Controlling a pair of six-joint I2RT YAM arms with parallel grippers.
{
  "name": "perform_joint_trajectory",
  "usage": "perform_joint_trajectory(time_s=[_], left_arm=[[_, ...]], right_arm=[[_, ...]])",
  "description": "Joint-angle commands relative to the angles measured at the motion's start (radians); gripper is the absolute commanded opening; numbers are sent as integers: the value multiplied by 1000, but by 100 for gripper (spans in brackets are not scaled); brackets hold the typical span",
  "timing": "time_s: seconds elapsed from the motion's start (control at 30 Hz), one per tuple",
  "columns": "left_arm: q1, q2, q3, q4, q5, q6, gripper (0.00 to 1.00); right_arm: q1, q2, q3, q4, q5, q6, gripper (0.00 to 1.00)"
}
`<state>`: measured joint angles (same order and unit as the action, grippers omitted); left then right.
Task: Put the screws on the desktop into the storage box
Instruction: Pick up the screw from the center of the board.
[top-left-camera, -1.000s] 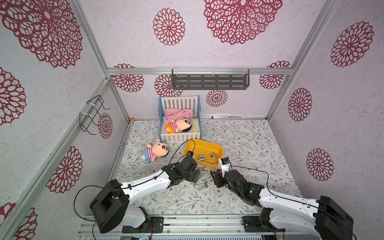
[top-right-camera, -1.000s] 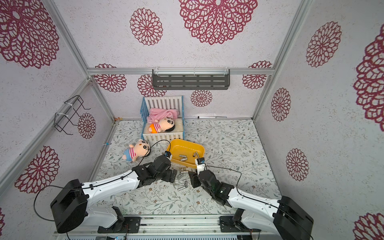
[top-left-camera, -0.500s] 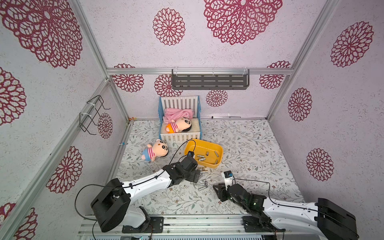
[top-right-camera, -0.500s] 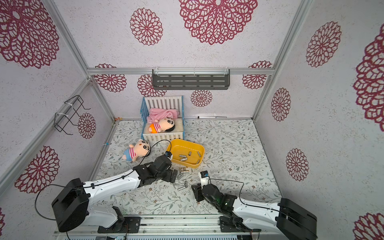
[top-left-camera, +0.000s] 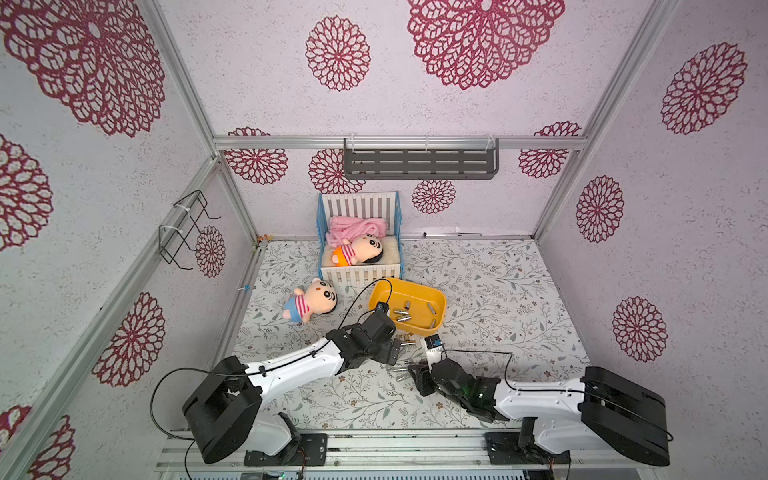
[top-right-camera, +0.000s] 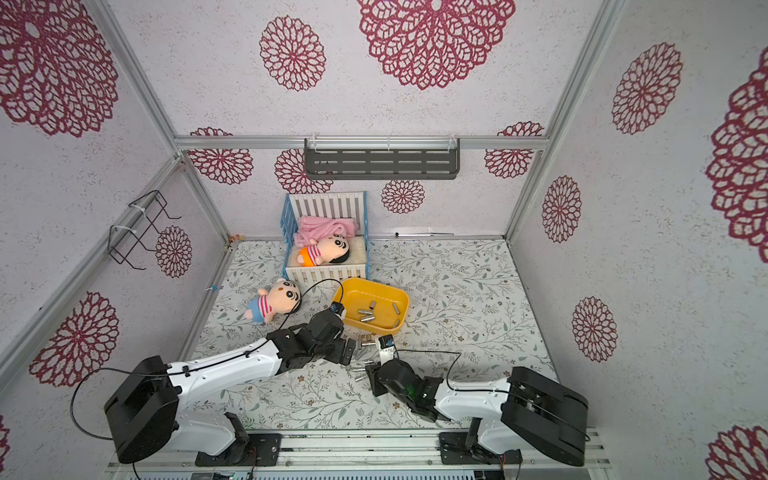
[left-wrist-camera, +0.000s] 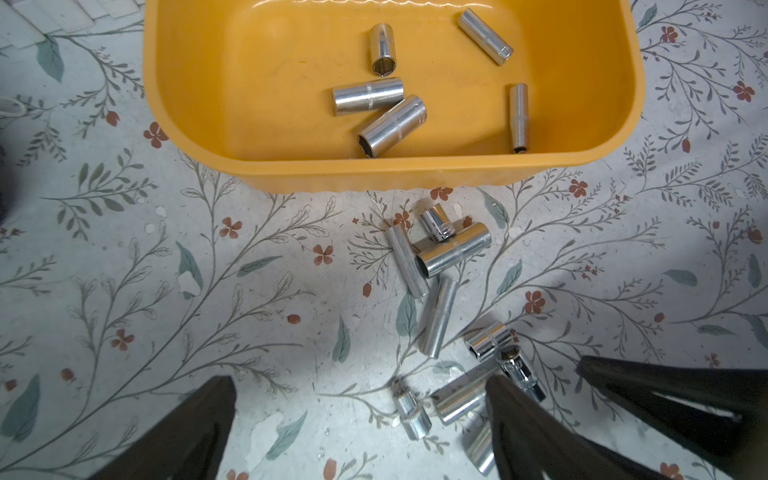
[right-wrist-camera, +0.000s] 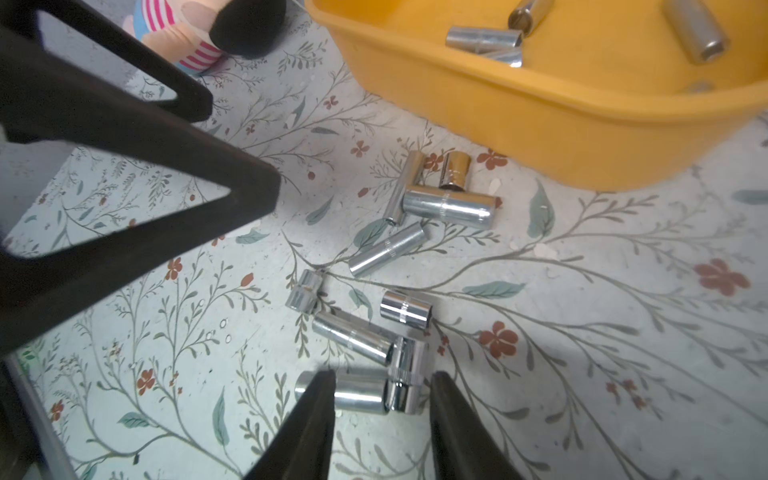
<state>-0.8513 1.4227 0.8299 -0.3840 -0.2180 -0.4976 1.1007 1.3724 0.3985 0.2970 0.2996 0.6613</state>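
Five screws (left-wrist-camera: 368, 96) are sitting in the yellow storage box (left-wrist-camera: 291, 176), and nine or so more are scattered on the desktop (left-wrist-camera: 166, 270) just beside its long wall. The right gripper (right-wrist-camera: 382, 376) has its fingers parted and is still approaching those, not pinching anything yet. The left gripper (left-wrist-camera: 359, 380) hovers near the box too, fingers spread wide.

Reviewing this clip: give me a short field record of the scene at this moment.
storage box: yellow, five screws inside
desktop: nine loose screws clustered just outside the box
left hand: wide open, empty, beside the loose screws
right hand: jaws parted, still approaching the lying screws; nothing gripped yet
other: plush doll in the crib, second doll on the desktop
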Motion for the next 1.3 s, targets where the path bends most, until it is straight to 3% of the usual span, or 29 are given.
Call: perform_joint_trajectory(time_s=[0.0,0.4,1.27], left_arm=[[-6,2,20,-13,-1,7,99],[-6,1,21,-13,0,7,99],[-9,4,25,-16,-3,7,99]], right_arm=[[13,51,42,10,67,-14,40],[14,85,51,-15,144,-2,31],[13,147,79,-41,168,-2,31]])
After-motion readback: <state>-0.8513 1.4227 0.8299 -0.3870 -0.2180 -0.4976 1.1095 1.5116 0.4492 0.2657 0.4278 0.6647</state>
